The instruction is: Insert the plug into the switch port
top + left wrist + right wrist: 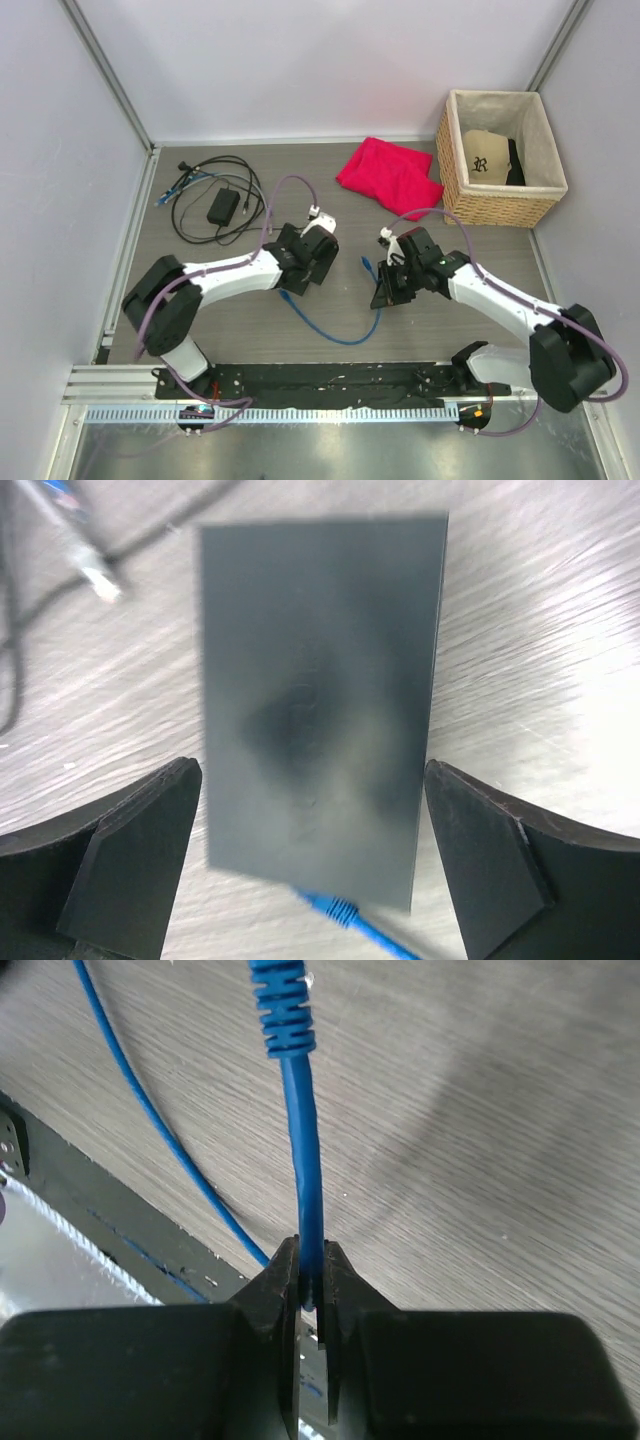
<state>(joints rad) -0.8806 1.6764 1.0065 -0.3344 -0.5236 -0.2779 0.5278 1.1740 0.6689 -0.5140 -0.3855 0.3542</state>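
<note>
R end effector [312,1260] pinches cable [305,1160], plug [282,1010] unsupported at 12 o'clock: may buckle. L end effector [310,780] spread; switch [320,680] could slide.

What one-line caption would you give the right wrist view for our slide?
Right gripper shut on the blue cable, its ribbed boot pointing away, over the wood-grain table.

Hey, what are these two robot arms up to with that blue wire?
They are getting ready to plug a cable into a network switch. The right end effector is pinched shut on the blue cable, a little behind its plug end. The left end effector is open, straddling the flat dark switch, which lies on the table. The plug is not in a port yet.
</note>
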